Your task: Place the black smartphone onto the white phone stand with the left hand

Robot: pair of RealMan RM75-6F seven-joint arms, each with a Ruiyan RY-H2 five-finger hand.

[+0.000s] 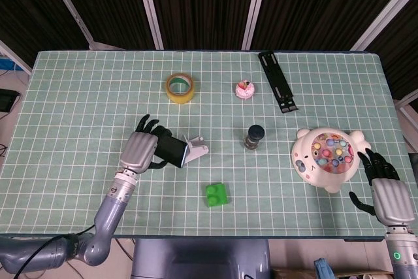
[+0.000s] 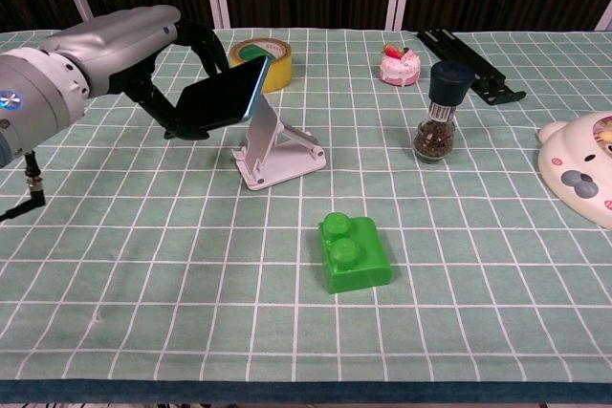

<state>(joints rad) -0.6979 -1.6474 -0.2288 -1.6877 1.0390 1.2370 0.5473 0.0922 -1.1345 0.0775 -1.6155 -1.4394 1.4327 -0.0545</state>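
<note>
Across the green grid-patterned tablecloth (image 1: 78, 96) covering the table, the biggest item is the white bear-shaped toy game with coloured buttons (image 1: 328, 157), sitting near the right edge. Just in front and to the right of it, the robot's right hand (image 1: 385, 191) rests with its fingers spread and nothing in them.

On the other side, the left hand (image 2: 143, 45) is raised above the cloth and grips the black smartphone with a blue edge (image 2: 223, 95), its dark fingers (image 2: 170, 119) wrapped around the phone's left end. That phone hangs tilted in the air, its free end right at the top of the white folding phone stand (image 2: 273, 150); whether the two touch cannot be told. From the head view the phone (image 1: 171, 150) overlaps the stand's left part, and the stand (image 1: 197, 149) sits on the cloth near the table's middle.

Toward the back right lies a long black metal bracket (image 1: 278, 81). Behind the stand is a yellow roll of tape (image 1: 179, 87). Nearer the front edge sits a green plastic building brick (image 2: 353, 253). Right of the stand is a glass pepper grinder with a black cap (image 2: 441, 112), and behind it a small pink cake-shaped toy (image 2: 400, 64).
</note>
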